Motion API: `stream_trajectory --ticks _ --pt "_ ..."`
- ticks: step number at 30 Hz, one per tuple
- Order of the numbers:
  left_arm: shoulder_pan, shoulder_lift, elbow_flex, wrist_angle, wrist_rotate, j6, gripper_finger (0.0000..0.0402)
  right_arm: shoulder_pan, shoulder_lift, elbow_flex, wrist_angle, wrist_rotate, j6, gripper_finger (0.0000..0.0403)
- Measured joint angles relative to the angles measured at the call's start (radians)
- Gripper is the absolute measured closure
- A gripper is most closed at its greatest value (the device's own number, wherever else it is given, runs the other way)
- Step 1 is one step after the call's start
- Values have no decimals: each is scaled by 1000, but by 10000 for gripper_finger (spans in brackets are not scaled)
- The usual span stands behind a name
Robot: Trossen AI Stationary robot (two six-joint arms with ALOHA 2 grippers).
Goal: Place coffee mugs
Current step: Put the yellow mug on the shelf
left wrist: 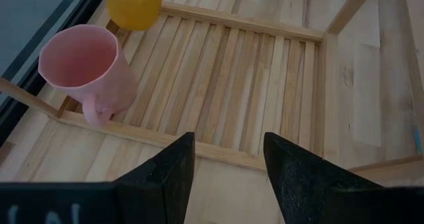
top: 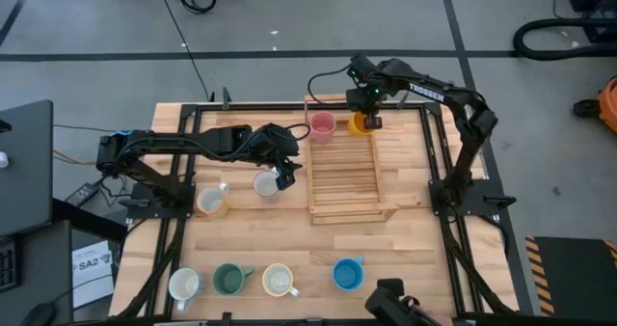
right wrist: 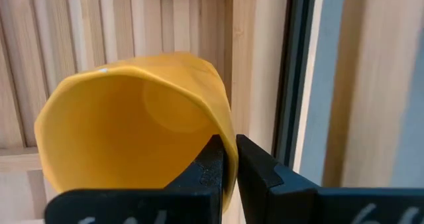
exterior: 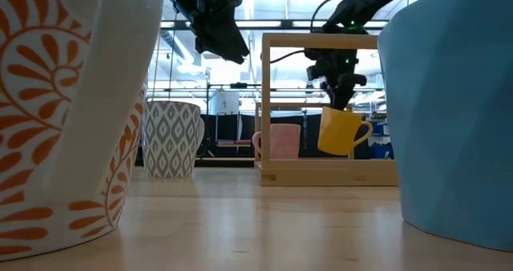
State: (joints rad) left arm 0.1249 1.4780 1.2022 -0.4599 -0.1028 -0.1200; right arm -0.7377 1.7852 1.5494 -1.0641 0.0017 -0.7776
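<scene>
The orange mug (top: 361, 124) hangs tilted over the far end of the wooden slatted tray (top: 343, 203), held by my right gripper (right wrist: 230, 146), which is shut on it. The pink mug (top: 321, 125) stands upright on its base in the tray's far left corner. My left gripper (left wrist: 228, 143) is open and raised above the table at the tray's left side, close to a white mug (top: 266, 185). A cream mug (top: 211, 203) stands farther left. A white mug (top: 183, 285), a green mug (top: 229, 280), a cream mug (top: 278, 281) and a blue mug (top: 347, 274) line the near edge. My right gripper pinches the orange mug's wall at the rim (right wrist: 227, 132), one finger (right wrist: 213, 166) inside the cup and one outside. It comes from above, pointing down. In the low view the orange mug (exterior: 343, 131) hangs tilted below the fingers, clear of the tray's slats, with its handle (exterior: 365, 131) to one side.
The tray has a raised wooden frame (exterior: 321, 40) and corner posts around it. Its slats (left wrist: 252, 85) near of the two mugs are bare. Dark metal rails (top: 439, 162) run along the table's sides. Cables and equipment lie on the floor beyond the far edge.
</scene>
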Motion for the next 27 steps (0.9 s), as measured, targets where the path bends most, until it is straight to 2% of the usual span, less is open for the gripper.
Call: stream_trajectory --ticks 10,21,27 --pt "0 0 0 0 0 0 214 -3 52 0 32 -27 0 372" --pt "0 0 0 0 0 0 214 -4 72 0 46 -6 0 372" --pt "0 0 0 -1 0 0 214 -5 77 -1 39 -22 0 359"
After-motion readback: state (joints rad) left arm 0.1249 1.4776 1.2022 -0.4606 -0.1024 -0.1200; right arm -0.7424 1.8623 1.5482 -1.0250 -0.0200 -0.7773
